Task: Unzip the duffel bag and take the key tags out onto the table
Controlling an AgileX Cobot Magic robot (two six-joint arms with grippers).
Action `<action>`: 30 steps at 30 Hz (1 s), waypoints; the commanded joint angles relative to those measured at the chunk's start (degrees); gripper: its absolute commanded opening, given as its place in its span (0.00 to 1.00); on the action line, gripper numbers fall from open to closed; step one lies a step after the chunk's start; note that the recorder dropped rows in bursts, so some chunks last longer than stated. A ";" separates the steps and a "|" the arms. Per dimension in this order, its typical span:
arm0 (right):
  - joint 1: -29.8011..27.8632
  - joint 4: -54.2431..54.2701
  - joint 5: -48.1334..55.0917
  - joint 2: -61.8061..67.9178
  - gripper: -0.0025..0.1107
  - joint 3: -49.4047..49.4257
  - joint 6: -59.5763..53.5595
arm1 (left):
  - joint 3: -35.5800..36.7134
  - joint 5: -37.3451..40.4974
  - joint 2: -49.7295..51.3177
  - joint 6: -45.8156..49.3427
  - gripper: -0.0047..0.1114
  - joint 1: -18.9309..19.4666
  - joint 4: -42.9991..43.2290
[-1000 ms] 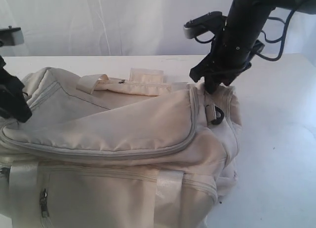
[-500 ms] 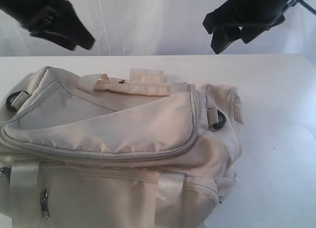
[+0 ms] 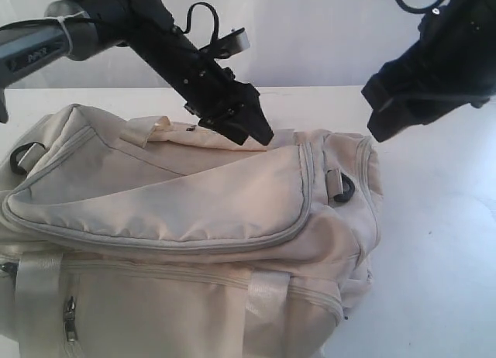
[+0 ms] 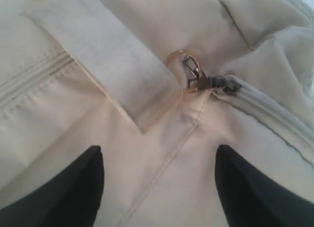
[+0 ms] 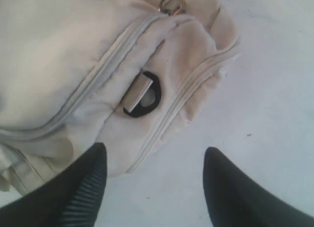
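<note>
Slanting down from the upper left over the large cream-white fabric duffel bag (image 3: 170, 211), aiming the black left pincer (image 3: 260, 133) at the bag's top near its right end. Holding that pincer spread wide, pinching nothing, hovering close over the cloth; touching it or not, impossible to tell. Facing a small metal zipper pull (image 4: 196, 74) with a ring, lying just ahead of the fingertips at the end of a light grey zipper track, right beside a flat cream fabric strap (image 4: 98, 60).

Hanging the black right pincer (image 3: 380, 125) in the air off the bag's right end, tilting down and toward the bag, apart from the fabric. Spreading this pincer too, gripping nothing. Looking down with it on the black D-ring (image 5: 144, 97) at the bag's end and on the plain white worktop (image 5: 255, 89) next to it.

Resting the bag flat on that worktop, filling the near left of the exterior view, showing its grey-edged top flap lying down and the zipper stretches in view looking shut.
</note>
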 commanded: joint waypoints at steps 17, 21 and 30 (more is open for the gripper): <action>-0.49 -0.08 -5.83 -3.00 0.50 5.81 -0.22 | -7.28 -8.77 4.96 6.76 0.04 -1.42 -11.57; -0.49 -0.08 -8.26 -3.00 0.50 5.81 -0.22 | -7.37 -8.12 2.62 6.76 0.04 -0.45 -11.57; -1.91 0.09 -30.26 4.65 0.50 4.29 -0.22 | -7.37 -7.16 -4.41 8.53 0.04 0.81 -11.34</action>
